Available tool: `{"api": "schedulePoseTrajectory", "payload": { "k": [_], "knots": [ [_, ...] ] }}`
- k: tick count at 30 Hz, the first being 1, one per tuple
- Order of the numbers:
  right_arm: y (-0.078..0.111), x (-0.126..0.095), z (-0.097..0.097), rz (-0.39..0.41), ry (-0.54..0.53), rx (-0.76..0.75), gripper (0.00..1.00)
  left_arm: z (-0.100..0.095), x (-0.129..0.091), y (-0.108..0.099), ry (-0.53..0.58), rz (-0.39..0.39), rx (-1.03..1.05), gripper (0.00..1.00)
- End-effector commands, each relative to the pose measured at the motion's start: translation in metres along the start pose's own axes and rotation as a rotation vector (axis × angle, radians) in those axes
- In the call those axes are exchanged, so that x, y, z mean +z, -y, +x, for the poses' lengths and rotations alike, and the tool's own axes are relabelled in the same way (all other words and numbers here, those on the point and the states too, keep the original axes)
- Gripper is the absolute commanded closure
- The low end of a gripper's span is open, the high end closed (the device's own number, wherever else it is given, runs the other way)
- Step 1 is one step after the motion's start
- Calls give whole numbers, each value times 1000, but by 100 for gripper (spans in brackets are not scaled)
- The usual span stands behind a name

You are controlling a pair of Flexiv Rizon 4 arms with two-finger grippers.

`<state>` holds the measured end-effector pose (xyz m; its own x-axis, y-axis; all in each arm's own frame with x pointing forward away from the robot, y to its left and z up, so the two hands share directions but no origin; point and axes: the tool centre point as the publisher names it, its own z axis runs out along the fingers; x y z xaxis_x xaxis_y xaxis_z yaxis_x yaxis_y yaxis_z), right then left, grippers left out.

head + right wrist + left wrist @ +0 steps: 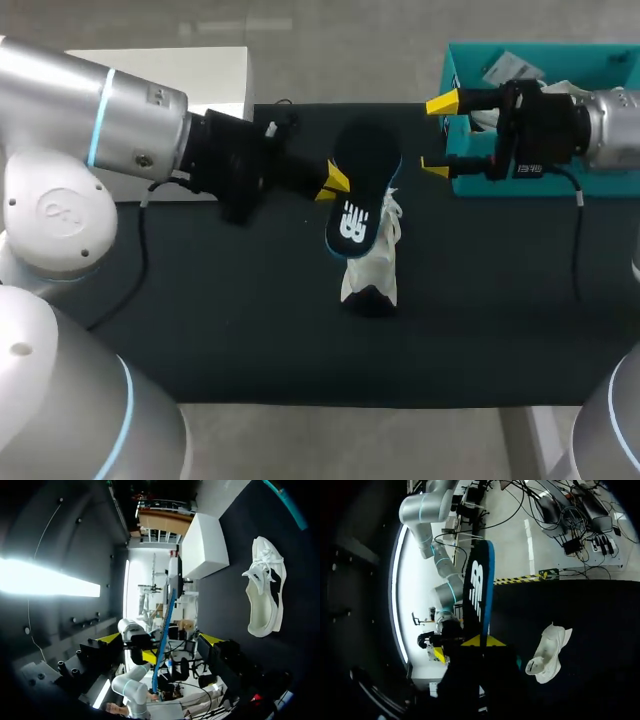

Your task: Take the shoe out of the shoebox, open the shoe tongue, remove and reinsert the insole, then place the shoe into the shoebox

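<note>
My left gripper [335, 183] is shut on a black insole [360, 185] with a blue edge and a white logo, holding it above the mat. In the left wrist view the insole [477, 590] stands up from the gripper [480, 641]. Below and just past it, the white shoe [372, 262] stands upright on the black mat, also seen beside the gripper [549, 652]. My right gripper [437, 135] is open, a little to the right of the insole, in front of the teal shoebox [600, 60]. In the right wrist view the insole [166, 625] shows edge-on ahead of that gripper [161, 639], and the shoe [265, 595] lies off to one side.
A white box [190, 70] stands at the back left of the table, behind my left arm, also seen in the right wrist view [207, 547]. The black mat [250, 320] covers the table toward the front. Paper stuffing lies inside the shoebox.
</note>
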<state>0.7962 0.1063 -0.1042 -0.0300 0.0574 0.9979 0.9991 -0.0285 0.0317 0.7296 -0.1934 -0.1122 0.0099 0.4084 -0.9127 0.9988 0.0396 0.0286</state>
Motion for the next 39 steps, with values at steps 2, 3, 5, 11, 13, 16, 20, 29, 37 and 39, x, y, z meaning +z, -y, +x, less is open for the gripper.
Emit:
{"api": "schedulePoseTrajectory", "payload": {
  "k": [2,3,5,11,13,16,20,29,37,39],
  "knots": [
    [-2,6,-1,1,34,7,18,1,29,-14,-40,-24,66,100],
    [-2,7,-2,1,37,8,23,2,31,-15,-40,-32,70,100],
    [-2,10,-4,3,38,11,32,2,35,-18,-40,-44,51,100],
    [-1,16,-10,5,49,18,43,-5,47,-23,-16,-76,27,100],
    [-1,17,-11,3,41,20,51,-6,50,-24,-9,-81,25,100],
    [0,18,-12,4,30,20,53,-9,54,-27,-1,-90,31,100],
    [0,20,-13,5,21,20,57,-11,59,-29,-1,-95,35,100],
    [2,22,-17,-7,9,31,85,-14,64,-29,7,-87,55,100],
    [0,26,-19,5,11,34,100,-13,64,-31,7,-109,49,100],
    [0,26,-19,6,9,33,100,-12,62,-32,3,-106,45,100]
  ]
}}
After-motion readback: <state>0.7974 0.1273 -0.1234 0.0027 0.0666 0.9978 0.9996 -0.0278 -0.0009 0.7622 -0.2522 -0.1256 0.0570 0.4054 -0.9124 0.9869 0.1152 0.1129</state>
